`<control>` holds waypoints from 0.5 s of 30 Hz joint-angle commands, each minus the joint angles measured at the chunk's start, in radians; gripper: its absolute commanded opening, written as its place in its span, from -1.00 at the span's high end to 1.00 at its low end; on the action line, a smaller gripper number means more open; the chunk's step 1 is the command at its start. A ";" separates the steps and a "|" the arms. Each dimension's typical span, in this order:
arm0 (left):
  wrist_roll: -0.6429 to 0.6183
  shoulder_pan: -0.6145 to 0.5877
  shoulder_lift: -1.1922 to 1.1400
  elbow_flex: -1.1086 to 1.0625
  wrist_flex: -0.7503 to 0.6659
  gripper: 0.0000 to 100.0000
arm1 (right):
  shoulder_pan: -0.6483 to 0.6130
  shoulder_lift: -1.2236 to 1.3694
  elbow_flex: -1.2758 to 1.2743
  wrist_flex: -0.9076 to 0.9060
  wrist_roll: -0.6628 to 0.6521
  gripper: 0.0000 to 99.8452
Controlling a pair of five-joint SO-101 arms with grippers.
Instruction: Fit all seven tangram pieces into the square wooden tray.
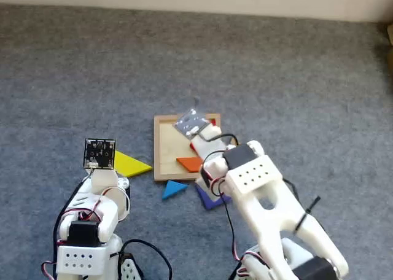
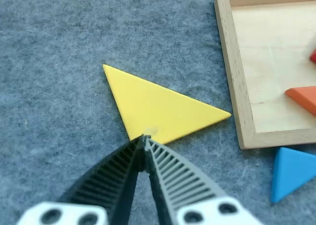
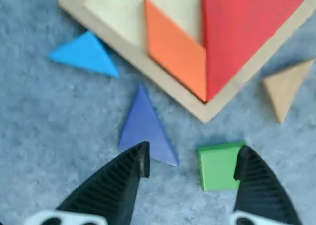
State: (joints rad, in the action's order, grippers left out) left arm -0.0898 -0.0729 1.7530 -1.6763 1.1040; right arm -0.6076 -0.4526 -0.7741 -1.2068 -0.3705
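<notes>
Tangram pieces (image 1: 174, 188) lie scattered beside the wooden tray (image 1: 157, 151)
Left gripper (image 2: 144, 140), tips pressed together, at the edge of the yellow triangle (image 2: 158, 109); right gripper (image 3: 192, 161), spread, hangs over the indigo triangle (image 3: 145, 129) and green square (image 3: 217, 166).

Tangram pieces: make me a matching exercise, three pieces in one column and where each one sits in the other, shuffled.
Pieces:
1. yellow triangle
2. orange parallelogram
3. green square

Places:
A. on the carpet, between the open jaws of the right gripper
B. inside the wooden tray, touching the red triangle
C. on the carpet, at the tips of the shut jaws of the left gripper

Pairs: 1-C, 2-B, 3-A
</notes>
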 commanded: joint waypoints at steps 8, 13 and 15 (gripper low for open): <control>0.008 0.008 0.024 -0.022 0.002 0.98 | -0.125 0.209 0.013 -0.005 -0.138 0.43; 0.008 0.008 0.024 -0.022 0.002 0.98 | -0.120 0.302 0.010 0.067 -0.157 0.43; 0.008 0.008 0.024 -0.022 0.002 0.98 | -0.120 0.325 0.010 0.084 -0.158 0.43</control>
State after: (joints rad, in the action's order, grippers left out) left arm -0.0898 -0.0729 1.7530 -1.6763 1.1040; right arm -0.7165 -0.1366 -0.7741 -1.1561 -0.5102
